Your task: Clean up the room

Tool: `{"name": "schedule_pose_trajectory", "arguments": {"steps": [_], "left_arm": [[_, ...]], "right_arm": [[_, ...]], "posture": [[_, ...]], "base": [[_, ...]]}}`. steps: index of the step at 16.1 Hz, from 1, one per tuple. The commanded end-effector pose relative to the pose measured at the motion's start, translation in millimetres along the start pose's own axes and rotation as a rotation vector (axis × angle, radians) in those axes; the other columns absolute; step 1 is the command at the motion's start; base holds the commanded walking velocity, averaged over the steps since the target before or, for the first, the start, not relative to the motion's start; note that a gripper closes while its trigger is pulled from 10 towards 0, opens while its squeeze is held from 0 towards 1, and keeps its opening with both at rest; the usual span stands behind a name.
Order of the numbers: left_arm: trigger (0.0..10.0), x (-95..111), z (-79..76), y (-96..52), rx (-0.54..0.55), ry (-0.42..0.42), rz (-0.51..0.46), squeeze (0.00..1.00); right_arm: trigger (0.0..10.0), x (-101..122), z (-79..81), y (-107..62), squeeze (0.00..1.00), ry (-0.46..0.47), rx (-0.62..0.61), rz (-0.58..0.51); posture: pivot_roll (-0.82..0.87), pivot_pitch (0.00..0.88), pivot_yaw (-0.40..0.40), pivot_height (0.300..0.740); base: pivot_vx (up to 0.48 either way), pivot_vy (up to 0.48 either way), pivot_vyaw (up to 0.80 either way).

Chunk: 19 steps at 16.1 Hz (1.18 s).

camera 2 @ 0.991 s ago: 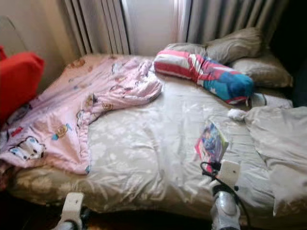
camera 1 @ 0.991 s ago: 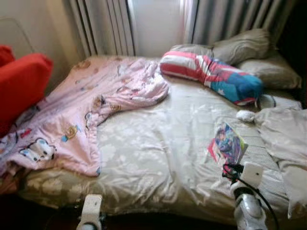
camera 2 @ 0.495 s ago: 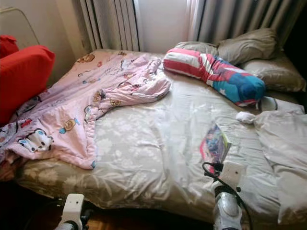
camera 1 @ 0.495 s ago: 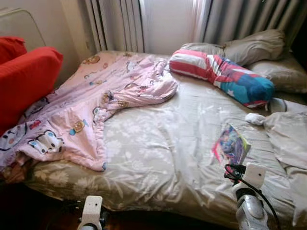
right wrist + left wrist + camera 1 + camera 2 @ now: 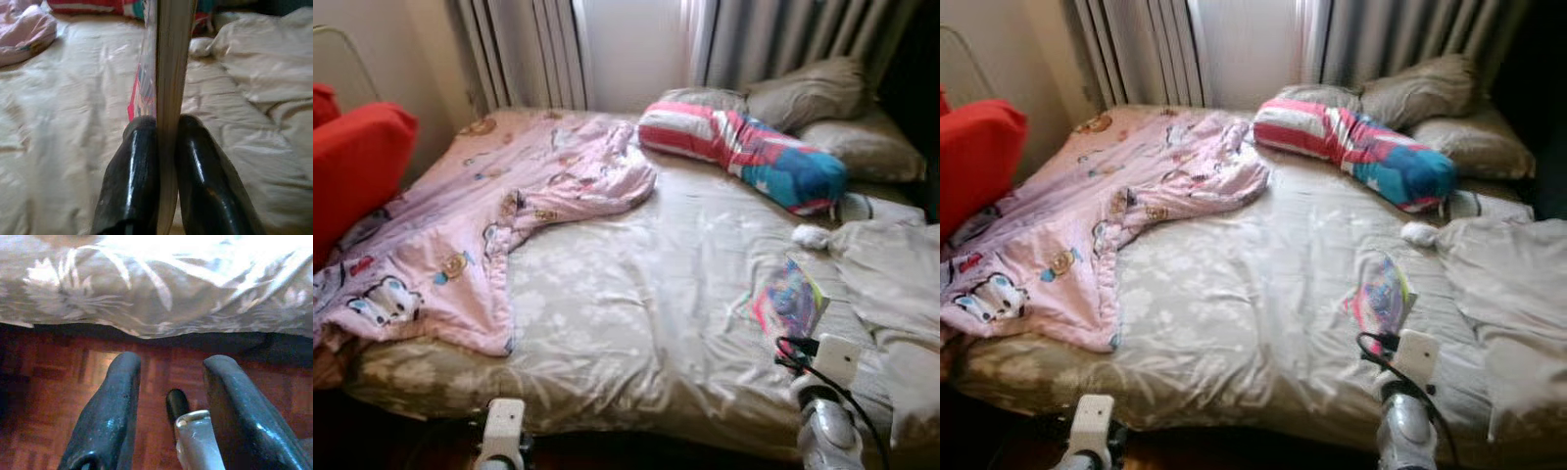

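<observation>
A thin book with a colourful cover (image 5: 789, 302) is held on edge just above the beige bedspread (image 5: 636, 304), toward the bed's right side. My right gripper (image 5: 166, 123) is shut on its lower edge, one black finger (image 5: 136, 161) on each side of the book (image 5: 172, 58). The right wrist (image 5: 824, 392) shows just below the book at the bed's front edge. My left arm (image 5: 501, 429) hangs low in front of the bed. Its gripper (image 5: 172, 363) is open over the parquet floor (image 5: 54, 382), with nothing held.
A rumpled pink cartoon blanket (image 5: 499, 215) covers the bed's left half. A red, white and blue bolster (image 5: 744, 152) and beige pillows (image 5: 813, 93) lie at the head. A crumpled beige cover (image 5: 891, 274) and a small white item (image 5: 809, 236) are at the right. A red cushion (image 5: 352, 166) stands at the left.
In the head camera's view, the bed shifted slightly right and then back left. The book stays in my right gripper and now looks blurred, shifting slightly. The left arm has not moved.
</observation>
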<state>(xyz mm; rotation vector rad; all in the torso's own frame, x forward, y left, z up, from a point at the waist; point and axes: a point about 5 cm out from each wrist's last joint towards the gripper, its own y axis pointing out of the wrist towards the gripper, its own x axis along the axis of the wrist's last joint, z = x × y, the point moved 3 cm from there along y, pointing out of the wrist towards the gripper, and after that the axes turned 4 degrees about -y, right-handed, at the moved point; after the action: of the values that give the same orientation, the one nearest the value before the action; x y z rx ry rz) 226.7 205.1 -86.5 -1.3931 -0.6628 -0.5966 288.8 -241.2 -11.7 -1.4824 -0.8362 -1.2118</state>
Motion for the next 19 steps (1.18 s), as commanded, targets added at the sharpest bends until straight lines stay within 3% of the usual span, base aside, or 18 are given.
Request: {"name": "schedule_pose_trajectory", "arguments": {"steps": [1, 10, 19], "left_arm": [[10.0, -2.0, 5.8, -0.8, 0.018, 0.000, 0.007, 0.00], [10.0, -4.5, 4.2, -1.5, 0.014, 0.000, 0.011, 0.00], [10.0, -6.5, 4.0, -2.3, 0.010, -0.014, 0.013, 0.00]], "right_arm": [[10.0, 10.6, 6.3, 4.3, 0.00, 0.011, 0.015, -0.044], [10.0, 9.8, 6.1, 3.5, 0.00, 0.009, 0.016, -0.045], [10.0, 9.3, 5.2, 2.5, 0.00, 0.009, 0.006, -0.049]], "posture": [[0.06, 0.015, -0.032, 0.740], [0.06, 0.022, -0.034, 0.740], [0.06, 0.029, -0.031, 0.740]], "base": [[0.000, -0.277, 0.00], [0.000, -0.276, 0.00], [0.000, 0.000, 0.00]]}}
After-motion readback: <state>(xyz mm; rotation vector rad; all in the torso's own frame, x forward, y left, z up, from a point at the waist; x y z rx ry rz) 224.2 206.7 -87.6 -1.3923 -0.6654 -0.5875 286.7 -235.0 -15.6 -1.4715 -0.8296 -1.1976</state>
